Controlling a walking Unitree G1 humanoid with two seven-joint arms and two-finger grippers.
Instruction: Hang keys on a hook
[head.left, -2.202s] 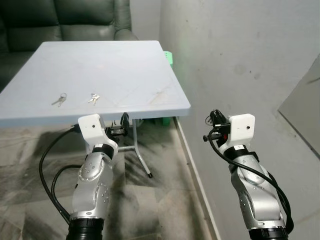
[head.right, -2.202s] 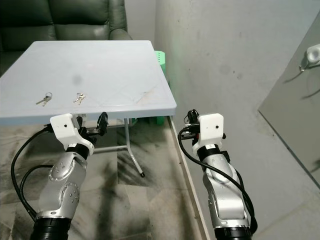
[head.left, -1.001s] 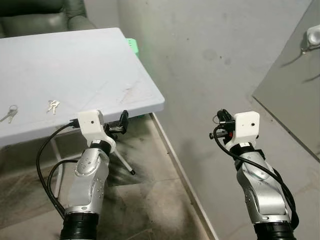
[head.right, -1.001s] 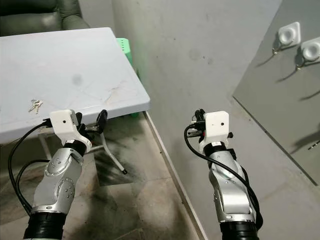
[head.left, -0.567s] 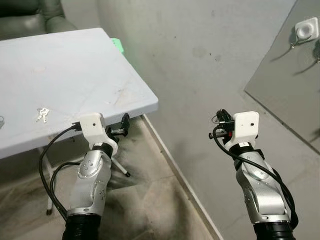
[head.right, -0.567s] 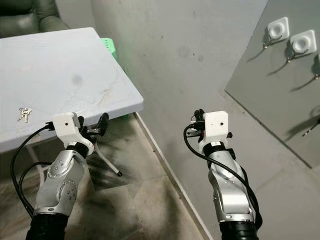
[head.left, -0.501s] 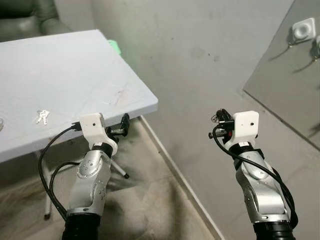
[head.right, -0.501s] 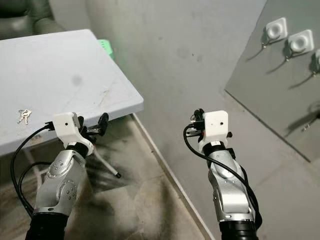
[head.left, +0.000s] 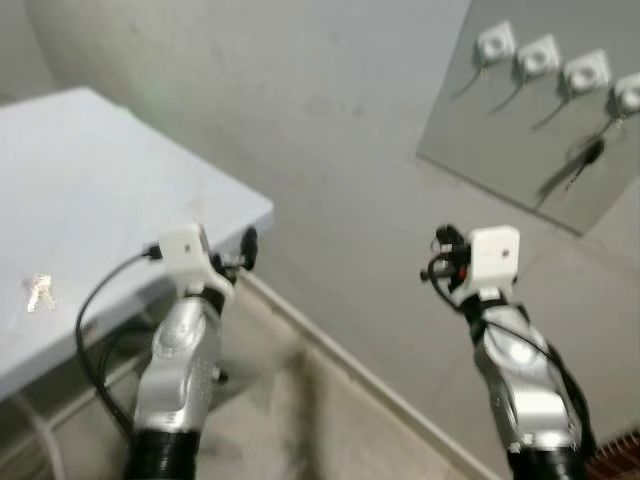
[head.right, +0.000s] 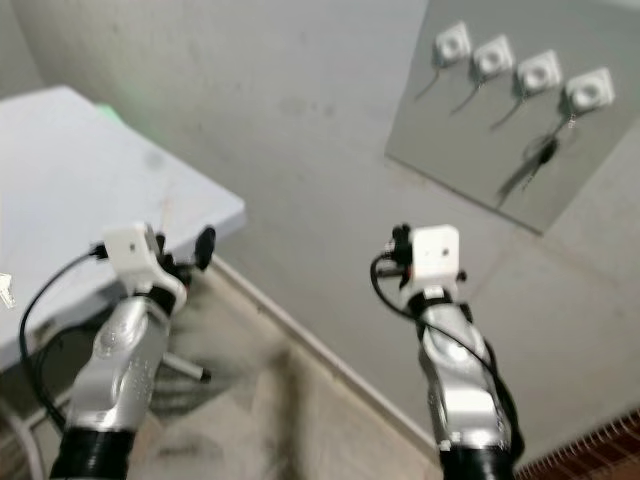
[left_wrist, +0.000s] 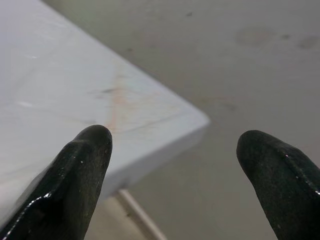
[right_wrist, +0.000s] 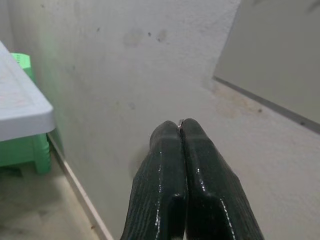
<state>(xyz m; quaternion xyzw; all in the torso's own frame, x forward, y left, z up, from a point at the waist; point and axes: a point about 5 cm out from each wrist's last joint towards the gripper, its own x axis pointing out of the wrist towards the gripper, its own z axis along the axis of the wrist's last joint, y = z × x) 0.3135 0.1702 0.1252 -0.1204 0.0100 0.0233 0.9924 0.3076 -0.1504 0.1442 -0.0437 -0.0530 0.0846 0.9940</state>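
The right gripper (right_wrist: 180, 131) has its fingers pressed together, a thin metal sliver showing at the tips; it points at the bare wall (head.left: 330, 120). The left gripper (left_wrist: 172, 150) is spread wide over the table (head.left: 90, 180) corner. Keys (head.left: 40, 291) lie on the table at 10 o'clock. At 1 o'clock, a grey board (head.right: 500, 130) carries four white hooks (head.right: 492, 58), a dark bunch (head.right: 541, 152) hanging from one.
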